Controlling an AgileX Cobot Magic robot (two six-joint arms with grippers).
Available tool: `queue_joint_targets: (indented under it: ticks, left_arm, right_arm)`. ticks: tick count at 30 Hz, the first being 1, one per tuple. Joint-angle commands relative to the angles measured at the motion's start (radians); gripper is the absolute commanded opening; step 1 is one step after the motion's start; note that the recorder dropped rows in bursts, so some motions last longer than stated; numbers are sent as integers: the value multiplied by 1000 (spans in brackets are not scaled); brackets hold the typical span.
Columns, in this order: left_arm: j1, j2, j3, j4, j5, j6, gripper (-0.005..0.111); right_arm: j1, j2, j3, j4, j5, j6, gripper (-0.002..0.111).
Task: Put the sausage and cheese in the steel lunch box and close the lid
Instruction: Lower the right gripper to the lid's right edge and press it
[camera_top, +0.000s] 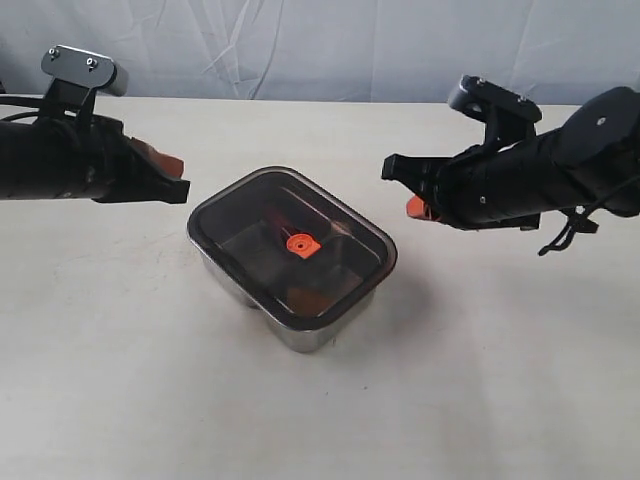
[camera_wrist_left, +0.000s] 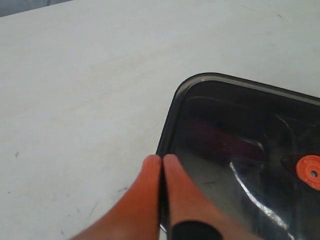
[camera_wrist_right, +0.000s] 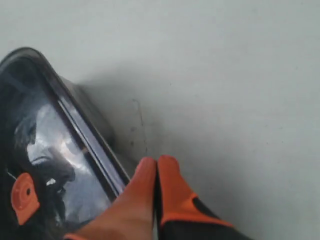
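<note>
The steel lunch box (camera_top: 300, 335) stands mid-table with the dark smoky lid (camera_top: 250, 215) lying on top, its orange valve (camera_top: 299, 244) in the centre. Through the lid (camera_wrist_left: 240, 115) a dim dark red shape (camera_wrist_left: 225, 141) shows, likely the sausage. An orange-brown patch (camera_top: 300, 295) under the lid may be the cheese; I cannot tell for sure. My left gripper (camera_top: 183, 175) hovers just left of the box, shut and empty, its tips (camera_wrist_left: 161, 159) over the lid's edge. On the box's right hangs my right gripper (camera_top: 396, 186), (camera_wrist_right: 157, 161), shut and empty, beside the lid (camera_wrist_right: 30, 100).
The pale table (camera_top: 120, 380) surrounds the box, and a wrinkled white backdrop (camera_top: 320, 45) runs along the far edge. Both dark arms reach in from the sides above the tabletop.
</note>
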Motion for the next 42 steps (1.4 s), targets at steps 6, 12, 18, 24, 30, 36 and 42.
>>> queue_joint_targets:
  ticks: [6,12,18,24,30,36,42]
  left_arm:
    - [2,0,-18,3,13,-6,0]
    - [2,0,-18,3,13,-6,0]
    - [2,0,-18,3,13,-6,0]
    - [2,0,-18,3,13,-6,0]
    - [2,0,-18,3,13,-6,0]
    - [2,0,-18,3,9,-6,0]
    - [2,0,-18,3,13,-6,0]
  right_arm:
    - [-10,72,-3,-31,56,15,-1]
    - [-8,78,-3,-30,90,19,-1]
    - [-5,78,-5,-5,119,19,-1]
    - [28,78,-5,7,118,19,-1]
    - [42,78,-5,7,109,19,-1]
    - [40,78,-5,-14,97,19,-1]
    - [40,78,-5,-106,53,103,-1]
